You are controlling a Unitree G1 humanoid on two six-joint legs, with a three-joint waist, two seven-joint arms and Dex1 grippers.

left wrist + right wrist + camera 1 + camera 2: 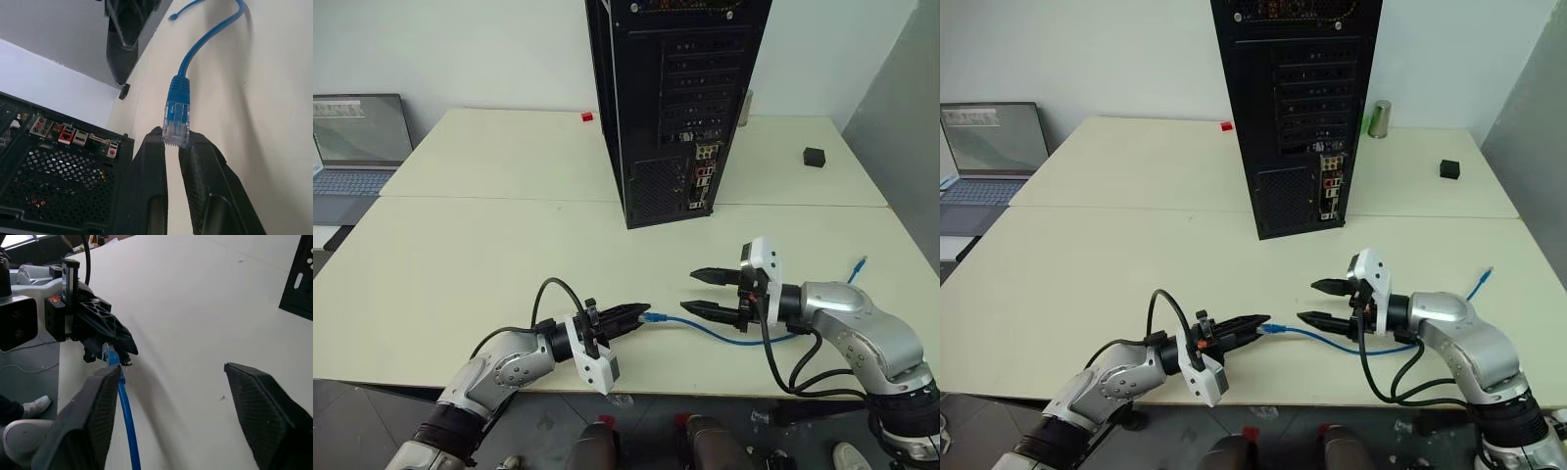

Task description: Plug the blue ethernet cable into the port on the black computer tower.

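So the left claw (641, 314), low in the frame left of center, is pinched on the clear plug of the blue cable (724, 332), right at the plug's tip. The right claw (700, 293) hangs spread wide with nothing in it, beside the cord. The cable trails limp across the cream tabletop (489, 245) toward the right edge. It looks light and floppy, with brittle smooth plastic at the plug, so I'd grip just behind that. The tower (671, 98) is perforated black metal, top center, with its ports (703, 176) facing us.
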